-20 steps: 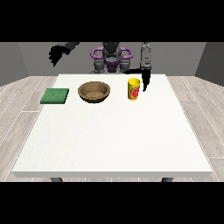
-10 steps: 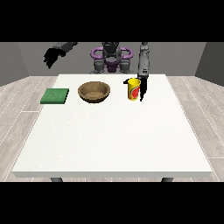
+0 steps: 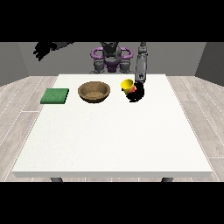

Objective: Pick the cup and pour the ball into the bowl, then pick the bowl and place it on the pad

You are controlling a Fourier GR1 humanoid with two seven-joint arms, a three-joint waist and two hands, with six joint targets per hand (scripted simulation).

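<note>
A yellow cup with a red band is tilted to the left just above the table, its mouth turned toward the bowl. The hand at the view's right is curled round its lower part. A brown wooden bowl sits upright on the table left of the cup, a small gap between them. A flat green pad lies at the table's left side. The hand at the view's left is raised high beyond the table's far left corner with its fingers spread. No ball shows.
The white table stretches wide toward the camera. The robot's torso stands behind the far edge. Grey plank floor surrounds the table.
The hand at the view's right has closed on the cup, lifted it a little and tipped it leftward. The hand at the view's left has swung further out and up.
</note>
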